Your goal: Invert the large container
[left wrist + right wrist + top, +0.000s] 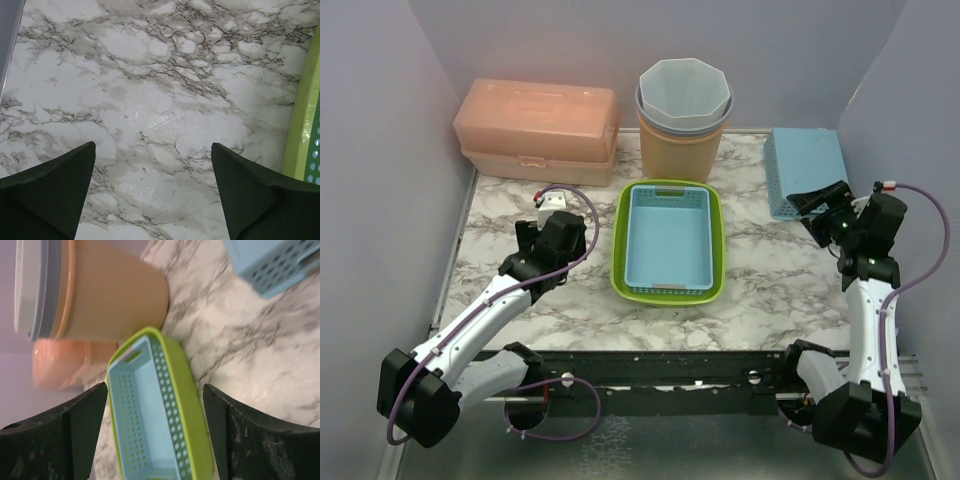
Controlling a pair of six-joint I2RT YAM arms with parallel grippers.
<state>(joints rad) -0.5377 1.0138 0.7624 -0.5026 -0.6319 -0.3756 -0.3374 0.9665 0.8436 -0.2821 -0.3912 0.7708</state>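
green basket point(621, 250): frame centre, blue basket point(667, 235) nested inside.
your left gripper point(152, 150): jaws apart over marble point(150, 75).
your right gripper point(155, 386): jaws apart, holding nothing.

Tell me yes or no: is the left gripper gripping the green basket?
No, the left gripper hangs open above the marble table, the green basket beside it untouched.

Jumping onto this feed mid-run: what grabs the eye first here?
A lime-green basket with a light blue basket nested inside it sits at the middle of the marble table. Behind it, by the back wall, stands a tan bin with paler bins stacked in it. The left gripper and the right gripper are open and empty, flanking the baskets.
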